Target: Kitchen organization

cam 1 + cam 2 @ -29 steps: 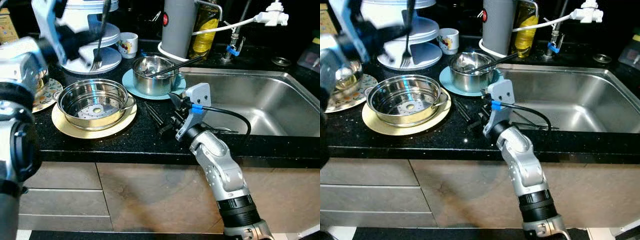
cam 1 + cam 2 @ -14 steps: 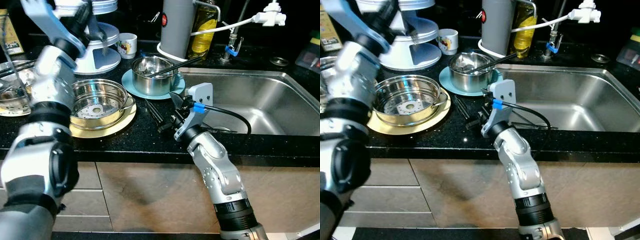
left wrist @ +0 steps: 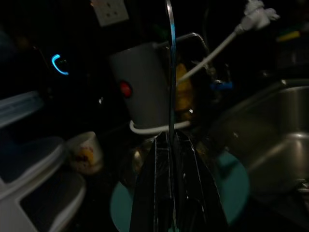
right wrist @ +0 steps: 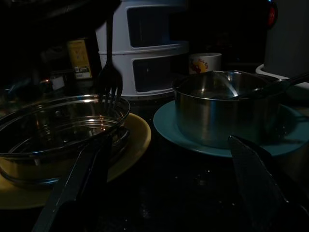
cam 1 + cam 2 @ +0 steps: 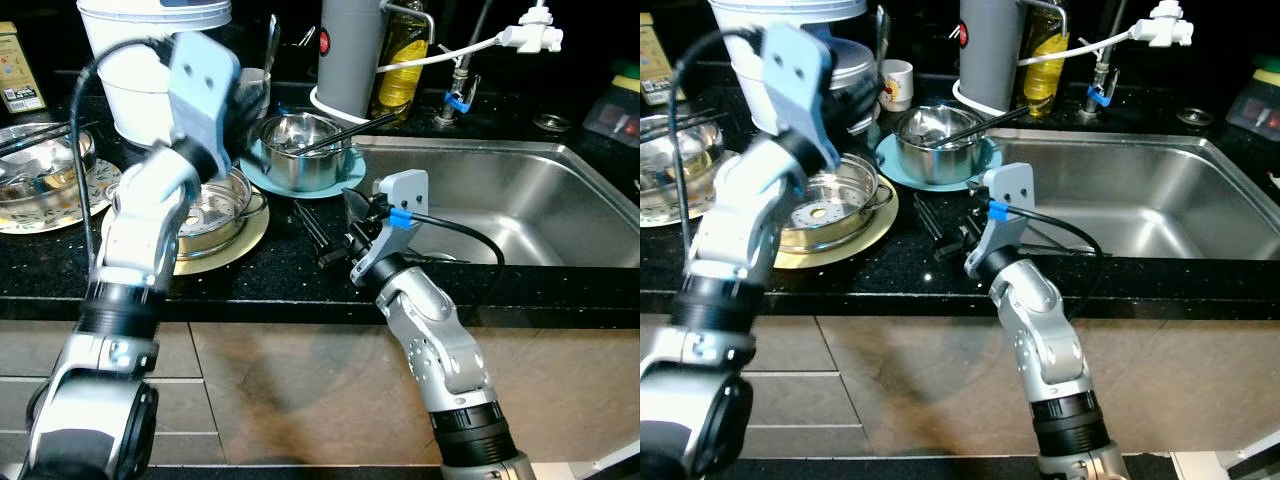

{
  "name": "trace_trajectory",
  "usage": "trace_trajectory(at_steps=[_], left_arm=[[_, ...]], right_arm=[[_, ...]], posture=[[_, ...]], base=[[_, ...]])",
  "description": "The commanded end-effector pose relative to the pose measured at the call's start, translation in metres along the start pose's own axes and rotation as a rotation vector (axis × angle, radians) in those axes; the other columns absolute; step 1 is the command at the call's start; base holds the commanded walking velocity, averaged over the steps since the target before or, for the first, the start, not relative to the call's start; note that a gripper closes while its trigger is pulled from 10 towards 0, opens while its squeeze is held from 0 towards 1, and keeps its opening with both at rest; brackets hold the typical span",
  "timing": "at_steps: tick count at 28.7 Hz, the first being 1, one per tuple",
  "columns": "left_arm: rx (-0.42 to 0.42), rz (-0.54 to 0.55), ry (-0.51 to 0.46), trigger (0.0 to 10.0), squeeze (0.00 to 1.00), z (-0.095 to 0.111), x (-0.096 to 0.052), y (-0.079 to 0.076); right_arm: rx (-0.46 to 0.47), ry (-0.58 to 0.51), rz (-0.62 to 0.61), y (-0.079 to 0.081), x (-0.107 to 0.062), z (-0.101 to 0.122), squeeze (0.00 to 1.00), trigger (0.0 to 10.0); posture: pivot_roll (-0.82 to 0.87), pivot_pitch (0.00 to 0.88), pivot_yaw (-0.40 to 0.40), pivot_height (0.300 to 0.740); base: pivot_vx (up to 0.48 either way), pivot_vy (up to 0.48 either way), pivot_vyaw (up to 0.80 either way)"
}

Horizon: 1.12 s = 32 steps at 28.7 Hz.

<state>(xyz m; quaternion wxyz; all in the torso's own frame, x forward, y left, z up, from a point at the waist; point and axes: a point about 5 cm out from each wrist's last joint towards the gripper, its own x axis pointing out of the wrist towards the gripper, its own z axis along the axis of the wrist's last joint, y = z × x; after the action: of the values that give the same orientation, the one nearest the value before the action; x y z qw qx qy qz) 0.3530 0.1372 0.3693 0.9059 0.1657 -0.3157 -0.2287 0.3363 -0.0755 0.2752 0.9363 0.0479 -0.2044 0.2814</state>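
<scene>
The left pincer (image 3: pixel 171 145) is pinching a fork (image 4: pixel 110 72) by its thin handle, tines down over the steel bowl (image 5: pixel 215 205) at nine o'clock on the table (image 5: pixel 290 265); light, stiff and slippery, it wants a firm mid-handle grip, while the right pincer (image 4: pixel 164 169) rests spread.

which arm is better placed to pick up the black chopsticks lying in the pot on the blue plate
Right. The right hand sits low on the counter with its fingers open right beside the pot with the black chopsticks. The left hand is already shut on a fork above the steamer bowl.
</scene>
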Motion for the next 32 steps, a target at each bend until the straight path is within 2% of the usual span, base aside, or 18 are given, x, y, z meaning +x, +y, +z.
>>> trace_trajectory(at_steps=[1,7,11,17,22,24,27,32], left_arm=[[-0.022,-0.013,-0.003,0.0,0.00,0.005,-0.003,-0.005],[-0.091,-0.005,0.008,0.0,0.00,0.004,-0.015,-0.014],[-0.191,-0.032,0.020,0.0,0.00,0.002,-0.032,-0.035],[-0.270,-0.079,0.065,0.0,0.00,0.000,-0.044,-0.053],[-0.317,-0.032,0.087,0.0,0.00,-0.003,-0.050,-0.054],[-0.277,-0.015,0.082,0.0,0.00,-0.001,-0.052,-0.048],[-0.207,0.054,0.063,0.0,0.00,0.004,-0.053,-0.030],[0.038,0.041,0.148,0.0,0.00,-0.003,-0.060,-0.005]], right_arm=[[0.002,0.002,-0.007,-0.001,-0.003,0.000,0.00,10.0],[-0.001,0.008,-0.011,-0.001,-0.004,-0.001,0.00,10.0],[-0.001,0.011,-0.027,-0.002,-0.005,-0.002,0.00,10.0],[0.001,0.013,-0.037,-0.003,-0.005,-0.003,0.00,10.0],[0.003,0.012,-0.044,-0.004,-0.007,-0.003,0.00,10.0],[0.005,0.010,-0.050,-0.005,-0.007,-0.002,0.00,10.0],[0.010,0.006,-0.056,-0.006,-0.006,-0.002,0.00,10.0],[0.012,0.004,-0.055,-0.006,-0.005,-0.001,0.00,10.0]], posture=[[0.08,0.227,-0.032,0.740],[0.08,0.227,-0.030,0.740],[0.08,0.228,-0.028,0.740],[0.08,0.231,-0.023,0.740],[0.08,0.229,-0.021,0.740],[0.08,0.226,-0.022,0.740],[0.08,0.225,-0.025,0.740],[0.09,0.224,-0.026,0.740]], base=[[0.000,0.000,0.00],[0.000,0.000,0.00],[0.000,0.000,0.00],[0.000,0.000,0.00],[0.000,0.000,0.00],[0.000,0.000,0.00],[0.000,0.000,0.00],[0.000,0.000,0.00]])
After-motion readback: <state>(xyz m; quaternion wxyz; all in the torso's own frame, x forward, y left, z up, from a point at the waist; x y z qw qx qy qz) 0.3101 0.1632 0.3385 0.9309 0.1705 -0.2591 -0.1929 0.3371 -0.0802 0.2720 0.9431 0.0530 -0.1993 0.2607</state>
